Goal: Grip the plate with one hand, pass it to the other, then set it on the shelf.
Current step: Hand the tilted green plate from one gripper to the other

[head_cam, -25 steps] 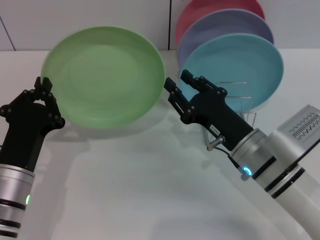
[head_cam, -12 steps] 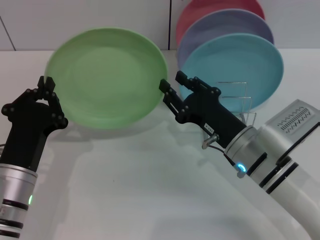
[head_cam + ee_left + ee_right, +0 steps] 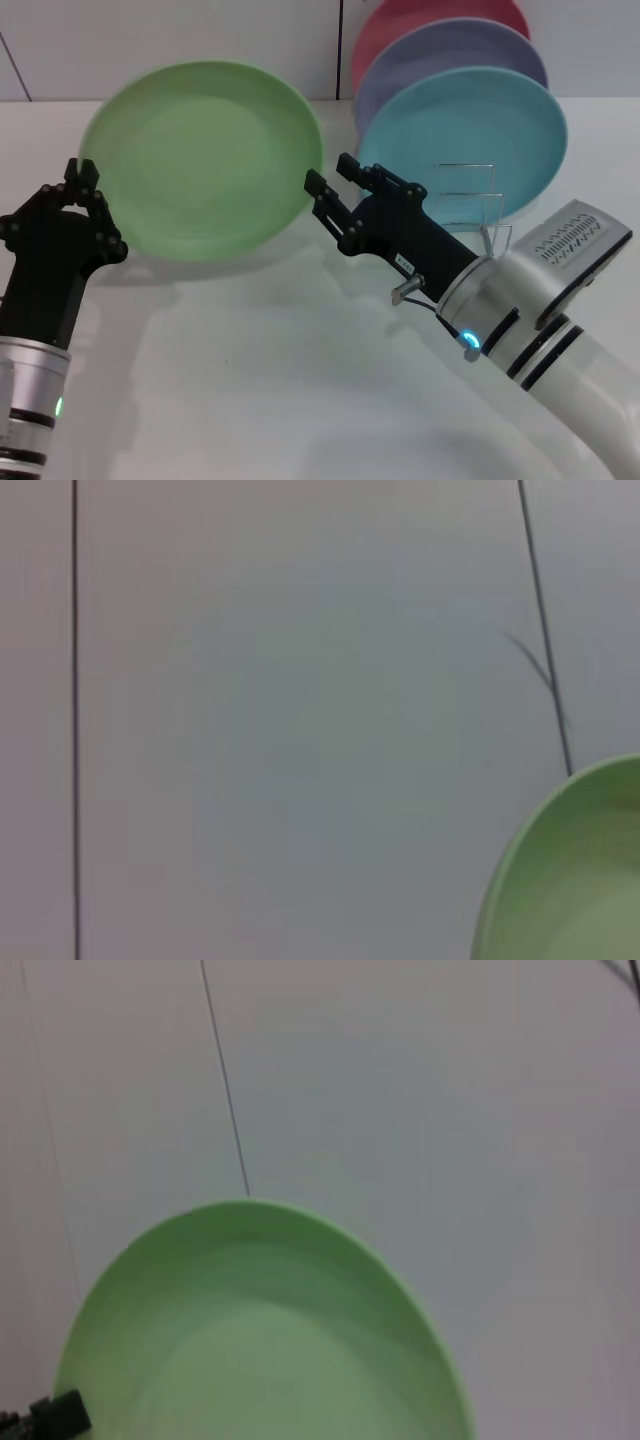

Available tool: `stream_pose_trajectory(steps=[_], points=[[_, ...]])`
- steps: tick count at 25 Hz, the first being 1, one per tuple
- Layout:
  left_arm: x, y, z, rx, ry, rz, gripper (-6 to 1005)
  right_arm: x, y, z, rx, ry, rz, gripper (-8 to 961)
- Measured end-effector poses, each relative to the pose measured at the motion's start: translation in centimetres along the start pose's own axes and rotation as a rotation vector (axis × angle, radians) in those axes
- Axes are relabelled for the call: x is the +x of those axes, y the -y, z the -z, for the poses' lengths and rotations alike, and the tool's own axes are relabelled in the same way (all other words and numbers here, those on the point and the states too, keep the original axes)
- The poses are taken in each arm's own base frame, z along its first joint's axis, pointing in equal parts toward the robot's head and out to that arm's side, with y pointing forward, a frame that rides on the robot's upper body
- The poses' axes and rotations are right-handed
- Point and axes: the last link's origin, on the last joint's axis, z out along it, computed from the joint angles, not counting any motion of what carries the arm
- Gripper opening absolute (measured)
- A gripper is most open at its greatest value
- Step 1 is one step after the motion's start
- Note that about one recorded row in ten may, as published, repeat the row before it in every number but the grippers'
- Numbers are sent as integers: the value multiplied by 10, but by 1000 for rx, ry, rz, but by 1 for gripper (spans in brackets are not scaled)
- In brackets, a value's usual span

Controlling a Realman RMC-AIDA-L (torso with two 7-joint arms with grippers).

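Note:
The light green plate (image 3: 200, 160) is held tilted above the table by its left rim in my left gripper (image 3: 85, 185), which is shut on it. My right gripper (image 3: 330, 173) is open, with its fingertips right at the plate's right rim; I cannot tell if they touch it. The plate also shows in the left wrist view (image 3: 575, 880) and fills the lower part of the right wrist view (image 3: 260, 1340). The shelf (image 3: 470, 200), a thin silver wire rack, stands behind my right arm.
A turquoise plate (image 3: 480, 120), a lavender plate (image 3: 440, 50) and a red plate (image 3: 400, 20) stand upright on the rack against the back wall. The white table (image 3: 280, 380) spreads in front.
My right gripper has moved left and slightly down to the plate's right rim. The plate and my left gripper have shifted slightly left.

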Motion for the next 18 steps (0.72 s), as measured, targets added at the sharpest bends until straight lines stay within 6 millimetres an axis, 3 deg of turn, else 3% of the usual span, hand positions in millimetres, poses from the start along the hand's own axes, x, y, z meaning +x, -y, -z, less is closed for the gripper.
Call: stream_pose_trajectory(steps=[18], points=[[3, -4, 11, 38, -8, -49, 35, -1, -2, -14, -22, -43, 20, 433]])
